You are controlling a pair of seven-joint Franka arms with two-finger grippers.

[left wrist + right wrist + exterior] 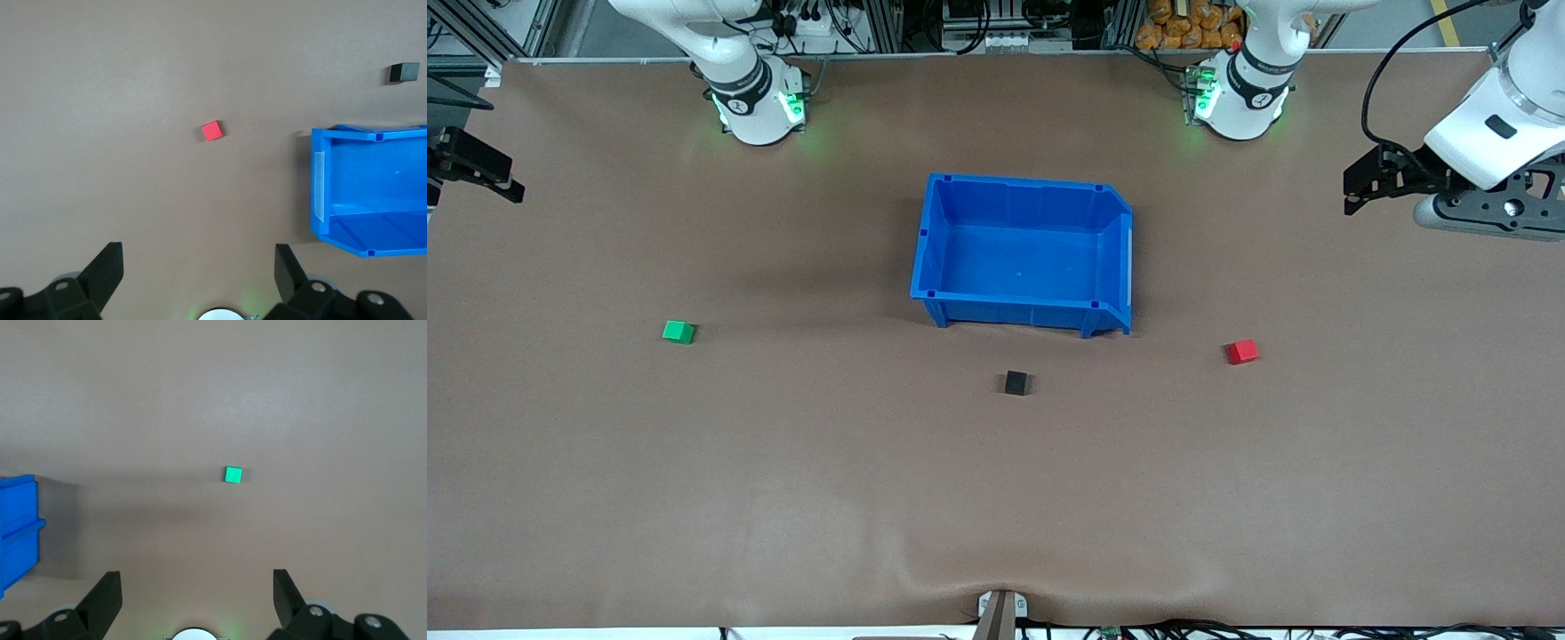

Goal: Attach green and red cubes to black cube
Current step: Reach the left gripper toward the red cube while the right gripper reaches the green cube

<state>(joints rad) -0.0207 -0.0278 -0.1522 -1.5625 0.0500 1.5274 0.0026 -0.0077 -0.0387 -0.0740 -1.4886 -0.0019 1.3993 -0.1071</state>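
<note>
The black cube [1016,383] [404,72] lies mid-table, a little nearer to the front camera than the blue bin. Toward the right arm's end of the table lies the green cube [679,332] [233,475], and toward the left arm's end the red cube [1242,352] [211,131]. All three rest apart on the brown mat. My left gripper [1356,191] [198,250] hangs open over bare mat at its own end of the table, holding nothing. My right gripper [507,187] [196,575] is likewise open over bare mat at its end, with nothing between its fingers.
An open-topped blue bin [934,267] [320,200] [17,520] stands in the middle of the table, between the arms' bases and the black cube. A small metal clamp [1000,609] sits at the table edge nearest the front camera.
</note>
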